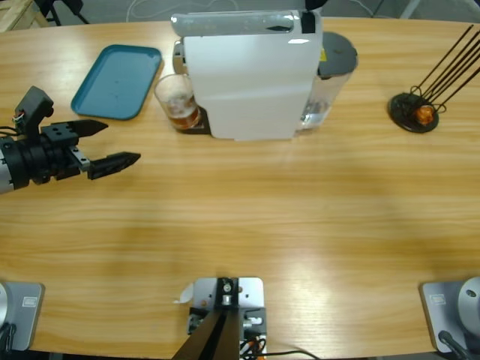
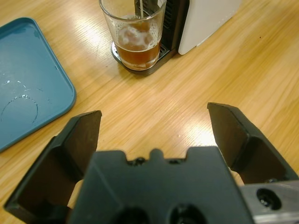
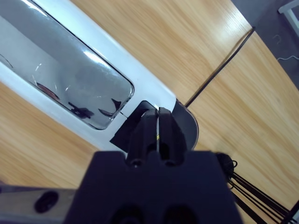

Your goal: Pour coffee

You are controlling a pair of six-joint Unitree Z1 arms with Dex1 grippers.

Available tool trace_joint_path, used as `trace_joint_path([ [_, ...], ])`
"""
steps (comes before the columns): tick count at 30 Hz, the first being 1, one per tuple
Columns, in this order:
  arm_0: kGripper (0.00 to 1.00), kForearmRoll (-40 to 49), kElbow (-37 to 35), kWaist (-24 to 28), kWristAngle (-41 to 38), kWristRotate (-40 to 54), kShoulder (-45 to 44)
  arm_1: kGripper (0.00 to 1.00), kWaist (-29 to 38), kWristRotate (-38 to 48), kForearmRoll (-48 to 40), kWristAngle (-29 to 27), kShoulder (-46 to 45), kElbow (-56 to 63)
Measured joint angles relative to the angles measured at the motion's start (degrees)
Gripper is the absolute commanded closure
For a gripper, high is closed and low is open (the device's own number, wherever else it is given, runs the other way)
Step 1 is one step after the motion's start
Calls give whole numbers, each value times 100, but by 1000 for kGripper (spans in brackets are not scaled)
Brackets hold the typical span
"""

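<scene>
A clear glass tumbler stands on the black drip stand of the white coffee machine. The coffee fills its lower third, reddish-brown with pale foam on top. My left gripper hovers open over the bare table, pointing at the glass from some distance away, with nothing between its jaws. My right gripper is shut, its jaws pressed together just above the machine's top, at the end of the silver lid. In the high view only its black tip shows.
A teal tray lies left of the glass. At the far right stands a black wire rack with an orange object in it. The machine's grey tank lid is to the right of its white body. Open wood lies in front.
</scene>
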Motion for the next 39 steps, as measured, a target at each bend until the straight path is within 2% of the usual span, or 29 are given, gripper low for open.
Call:
trace_joint_path([
  [15, 0, -2, 0, 0, 0, 0, 1, 1000, 288, 144, 62, -186, -133, 110],
  [20, 0, -2, 0, 0, -1, 0, 1, 1000, 294, 66, 526, -714, -169, -884],
  [25, 0, -4, 0, 0, -1, 0, 1, 1000, 294, 6, 818, -818, -277, -1521],
  [29, 0, -4, 0, 0, -1, 0, 2, 1000, 468, 112, 775, -798, -293, -1149],
  [39, 0, -4, 0, 0, -1, 0, 37, 1000, 718, 402, -14, -580, -781, 578],
])
